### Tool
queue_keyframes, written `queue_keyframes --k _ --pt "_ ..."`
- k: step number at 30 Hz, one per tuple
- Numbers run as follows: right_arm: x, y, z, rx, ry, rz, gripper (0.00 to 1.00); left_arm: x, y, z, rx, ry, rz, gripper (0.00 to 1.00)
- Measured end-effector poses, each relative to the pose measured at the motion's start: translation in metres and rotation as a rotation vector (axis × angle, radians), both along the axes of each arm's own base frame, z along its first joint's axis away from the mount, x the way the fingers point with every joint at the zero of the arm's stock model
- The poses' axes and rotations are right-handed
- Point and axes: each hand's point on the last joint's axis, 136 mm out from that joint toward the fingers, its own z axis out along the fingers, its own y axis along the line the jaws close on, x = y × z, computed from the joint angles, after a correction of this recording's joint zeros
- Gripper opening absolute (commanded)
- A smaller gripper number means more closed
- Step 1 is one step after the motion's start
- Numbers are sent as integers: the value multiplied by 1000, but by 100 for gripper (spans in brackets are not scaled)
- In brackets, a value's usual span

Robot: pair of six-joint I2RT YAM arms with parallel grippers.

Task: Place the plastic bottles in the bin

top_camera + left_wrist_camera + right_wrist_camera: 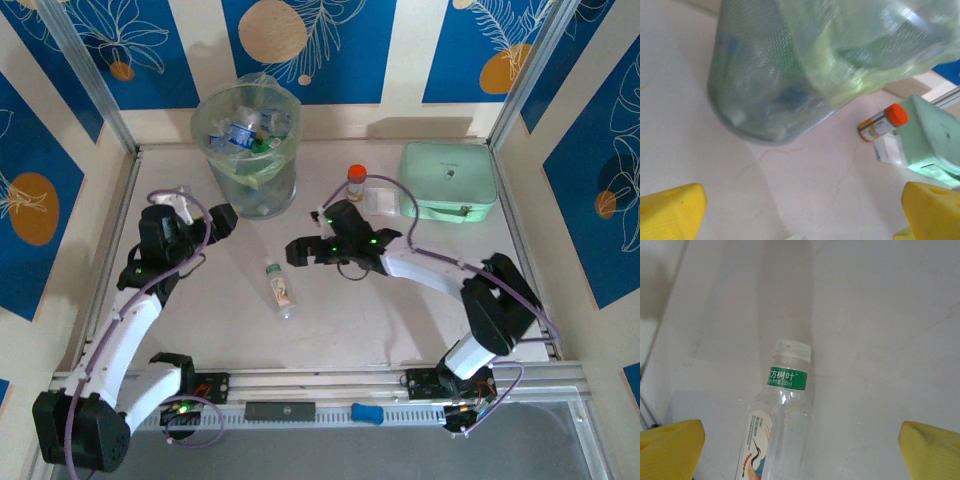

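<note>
We log one clear bottle [282, 288] lying on the bench [400, 320], just beside the open right claw [300, 250]. Left claw [222, 220], also open, sits beside the bin [250, 185], which holds more bottles [240, 135]. An orange-capped jar [356, 182] and a mint-green case [448, 180] stand beyond the right claw.

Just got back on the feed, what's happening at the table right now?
Both grippers are open and empty. The right gripper is lined up on a bottle lying on the table, not yet touching it. The left gripper sits beside the bin, which already holds several bottles.
</note>
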Motion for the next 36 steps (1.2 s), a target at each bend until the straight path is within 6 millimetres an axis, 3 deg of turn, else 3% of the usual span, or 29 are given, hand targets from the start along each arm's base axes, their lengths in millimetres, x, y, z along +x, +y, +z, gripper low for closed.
queue_keyframes --k 6,9,14,27,36 --pt "-20 32 -36 -168 90 1 98 -19 7 -75 -77 146 82 99" --pt "-26 42 -45 -239 107 -2 94 -23 8 -97 -111 202 106 99" --pt "-25 55 -56 -334 102 -7 86 -20 4 -102 -151 209 107 99" --pt "-27 50 -90 -464 140 3 65 -27 4 -110 -193 204 118 99" --pt "-26 50 -91 -458 138 0 50 -27 4 -104 -210 188 123 99"
